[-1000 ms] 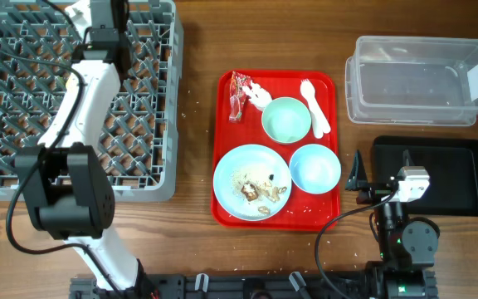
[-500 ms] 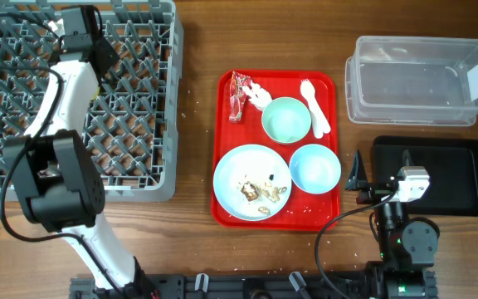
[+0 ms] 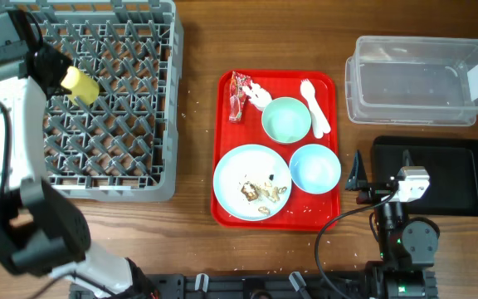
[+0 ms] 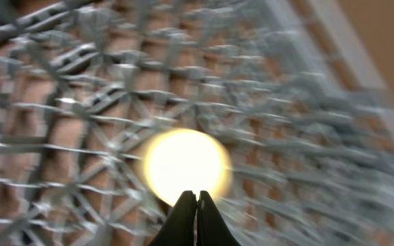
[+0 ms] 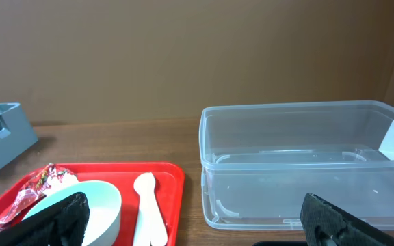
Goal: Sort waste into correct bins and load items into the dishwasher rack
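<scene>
Rack (image 3: 114, 189) at the left of the table (image 3: 197, 50), cup (image 3: 80, 84) near its middle. Serving tray (image 3: 226, 133) at centre. On it: wrapper (image 3: 239, 95) rear-left, bowl (image 3: 286, 120) rear-centre, fork and spoon (image 3: 315, 104) rear-right, plate (image 3: 232, 166) with scraps (image 3: 260, 191) front-left, second bowl (image 3: 314, 167) front-right. Tub (image 3: 413, 79) at rear right, shallow tray (image 3: 455, 178) just in front of it.

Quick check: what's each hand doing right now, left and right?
Left hand: closed, holding nothing.
Right hand: open, holding nothing.
</scene>
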Controlling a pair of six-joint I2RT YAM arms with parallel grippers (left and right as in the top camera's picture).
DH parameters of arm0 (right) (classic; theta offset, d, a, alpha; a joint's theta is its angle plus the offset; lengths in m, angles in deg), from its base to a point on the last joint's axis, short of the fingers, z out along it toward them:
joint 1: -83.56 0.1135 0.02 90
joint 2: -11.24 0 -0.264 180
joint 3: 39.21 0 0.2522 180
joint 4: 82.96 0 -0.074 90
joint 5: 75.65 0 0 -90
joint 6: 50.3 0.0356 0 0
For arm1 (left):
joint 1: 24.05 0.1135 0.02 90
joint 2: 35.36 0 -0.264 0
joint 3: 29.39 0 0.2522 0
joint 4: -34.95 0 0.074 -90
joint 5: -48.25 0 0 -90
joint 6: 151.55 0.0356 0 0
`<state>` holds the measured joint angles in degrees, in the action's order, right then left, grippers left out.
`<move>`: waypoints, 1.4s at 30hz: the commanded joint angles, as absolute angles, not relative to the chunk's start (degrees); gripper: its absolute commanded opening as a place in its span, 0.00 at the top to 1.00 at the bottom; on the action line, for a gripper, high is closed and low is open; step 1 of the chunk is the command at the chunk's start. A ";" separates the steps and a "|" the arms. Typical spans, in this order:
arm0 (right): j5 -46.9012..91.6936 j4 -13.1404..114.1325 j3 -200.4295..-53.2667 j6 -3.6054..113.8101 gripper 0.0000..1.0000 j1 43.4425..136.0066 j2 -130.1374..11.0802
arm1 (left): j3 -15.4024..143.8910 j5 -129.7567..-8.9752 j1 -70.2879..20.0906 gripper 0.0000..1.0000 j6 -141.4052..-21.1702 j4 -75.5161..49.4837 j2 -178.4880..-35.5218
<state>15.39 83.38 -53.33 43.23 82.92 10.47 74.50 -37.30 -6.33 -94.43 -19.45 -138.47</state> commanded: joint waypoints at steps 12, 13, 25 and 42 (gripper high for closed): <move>14.84 83.66 -53.27 42.71 0.00 82.94 10.82 | 74.39 -53.93 -52.61 0.27 -75.42 -22.78 -141.07; 14.84 83.66 -53.27 42.71 0.00 82.94 10.82 | 74.36 -52.45 -54.94 0.27 -74.98 -21.49 -142.38; 14.84 83.66 -53.27 42.71 0.00 82.94 10.82 | 74.39 -41.87 -69.22 0.37 -67.94 -2.56 -155.89; 14.84 83.66 -53.27 42.71 0.00 82.94 10.82 | 74.39 -39.51 -71.51 0.69 -72.51 -2.08 -161.55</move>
